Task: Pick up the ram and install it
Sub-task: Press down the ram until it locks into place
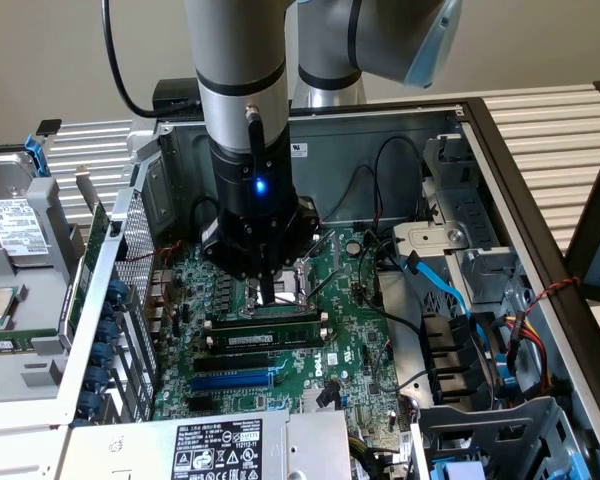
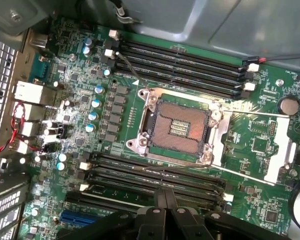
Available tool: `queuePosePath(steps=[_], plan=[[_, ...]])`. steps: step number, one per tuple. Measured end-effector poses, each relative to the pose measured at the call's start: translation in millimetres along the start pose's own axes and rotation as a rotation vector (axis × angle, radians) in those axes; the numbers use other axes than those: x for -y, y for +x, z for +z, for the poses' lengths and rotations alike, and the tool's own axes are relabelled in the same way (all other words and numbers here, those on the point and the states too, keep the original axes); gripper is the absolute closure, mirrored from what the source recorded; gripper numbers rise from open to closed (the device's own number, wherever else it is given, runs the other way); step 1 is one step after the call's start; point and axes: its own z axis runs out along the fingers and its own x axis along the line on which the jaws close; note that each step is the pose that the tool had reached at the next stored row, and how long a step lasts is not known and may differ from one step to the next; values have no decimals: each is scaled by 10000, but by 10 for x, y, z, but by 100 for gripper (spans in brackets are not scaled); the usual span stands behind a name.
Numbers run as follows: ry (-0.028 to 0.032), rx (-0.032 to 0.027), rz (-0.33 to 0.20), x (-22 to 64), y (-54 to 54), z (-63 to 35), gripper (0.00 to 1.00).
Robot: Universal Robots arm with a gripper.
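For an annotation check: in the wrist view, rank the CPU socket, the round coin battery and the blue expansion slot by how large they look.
Largest to smallest:
1. CPU socket, by far the biggest.
2. Blue expansion slot; the gripper body partly covers it, so its full length is unsure.
3. Coin battery, a small disc.

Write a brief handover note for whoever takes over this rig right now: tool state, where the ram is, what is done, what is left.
Tool: shut, fingers together, tip down just above the ram, holding nothing.
Ram: lies along one of the black memory slots on the motherboard, just below the open CPU socket in the exterior view.
Done: ram picked up and set into the slot.
Left: whether it is fully seated and the end latches are closed cannot be told, so check that.
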Motion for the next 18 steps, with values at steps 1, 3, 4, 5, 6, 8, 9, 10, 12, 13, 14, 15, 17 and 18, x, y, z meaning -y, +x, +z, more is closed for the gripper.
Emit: queuePosePath(steps=[1,3,4,5,6,8,9,10,12,13,14,15,17,18], plan=[[-46,12,83,0,0,0,89],[-136,35,240,0,0,0,89],[-193,45,263,1,0,0,89],[-224,49,266,1,0,0,89],[-226,50,266,1,0,0,89],[-227,50,267,1,0,0,89],[-248,52,274,2,0,-1,89],[-295,61,294,4,0,0,89],[-398,81,357,9,1,-1,89],[-418,87,399,12,2,-1,89],[-417,86,466,14,3,-1,89],[-417,81,534,15,3,-1,89],[-410,60,692,17,3,-2,89],[-405,47,774,17,3,-2,89]])
